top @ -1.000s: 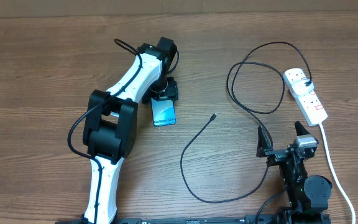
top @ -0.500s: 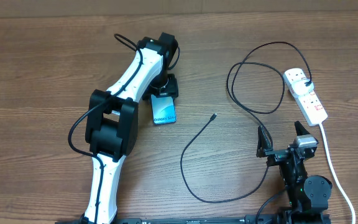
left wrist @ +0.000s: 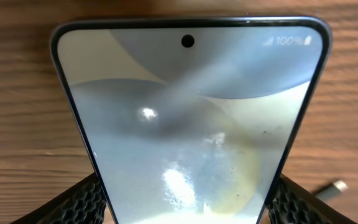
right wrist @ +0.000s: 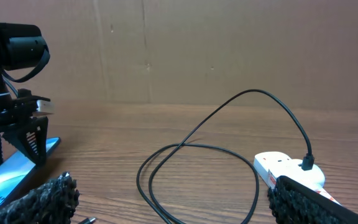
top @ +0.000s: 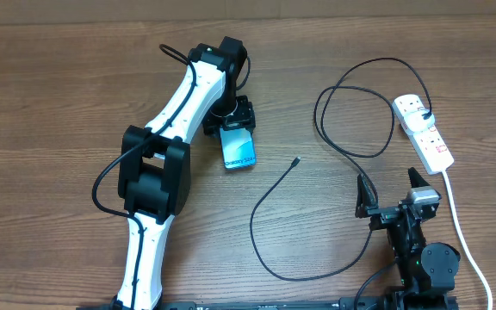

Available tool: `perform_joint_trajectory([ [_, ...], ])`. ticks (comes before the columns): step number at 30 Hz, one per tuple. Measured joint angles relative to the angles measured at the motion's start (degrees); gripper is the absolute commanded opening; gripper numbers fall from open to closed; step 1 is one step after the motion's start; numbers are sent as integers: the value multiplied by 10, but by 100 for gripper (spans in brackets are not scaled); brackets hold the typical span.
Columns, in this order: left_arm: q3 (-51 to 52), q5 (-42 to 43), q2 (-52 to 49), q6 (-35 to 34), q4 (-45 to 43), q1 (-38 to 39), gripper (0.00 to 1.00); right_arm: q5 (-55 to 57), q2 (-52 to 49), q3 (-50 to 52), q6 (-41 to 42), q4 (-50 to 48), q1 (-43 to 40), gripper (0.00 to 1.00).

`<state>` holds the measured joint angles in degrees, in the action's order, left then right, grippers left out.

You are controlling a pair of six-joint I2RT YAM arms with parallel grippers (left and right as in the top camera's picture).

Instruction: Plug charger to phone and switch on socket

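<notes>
The phone (top: 239, 150), slim with a lit blue-teal screen, lies left of the table's middle. My left gripper (top: 233, 123) is shut on its long edges at the far end. In the left wrist view the phone (left wrist: 185, 112) fills the frame between both fingers (left wrist: 185, 208). The charger, a thin black cable (top: 261, 207), loops across the table. Its connector tip (top: 295, 161) lies loose to the right of the phone and its plug (top: 426, 116) sits in the white socket (top: 423, 131). My right gripper (top: 390, 191) is open and empty at the front right.
The socket's thick white cord (top: 463, 232) runs down the right side to the front edge. In the right wrist view the cable loop (right wrist: 197, 149) lies ahead, the socket (right wrist: 291, 169) to the right, and the phone (right wrist: 11, 171) far left. A brown wall stands behind the table.
My left gripper has swung a little to the right with the phone in it; the phone has shifted and turned toward the connector tip. The right arm has not moved.
</notes>
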<state>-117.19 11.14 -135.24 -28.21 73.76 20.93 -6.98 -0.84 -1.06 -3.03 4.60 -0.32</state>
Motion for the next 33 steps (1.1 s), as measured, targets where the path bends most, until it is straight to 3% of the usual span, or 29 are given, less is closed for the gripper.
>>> perform_joint_trajectory([
  [22,-2,377,0,0,-7,-82,73,0,0,0,0,0,0,100],
  [28,-2,398,0,0,-7,-86,73,0,0,0,0,0,0,100],
  [33,-2,335,0,0,0,-85,73,0,0,0,0,0,0,100],
])
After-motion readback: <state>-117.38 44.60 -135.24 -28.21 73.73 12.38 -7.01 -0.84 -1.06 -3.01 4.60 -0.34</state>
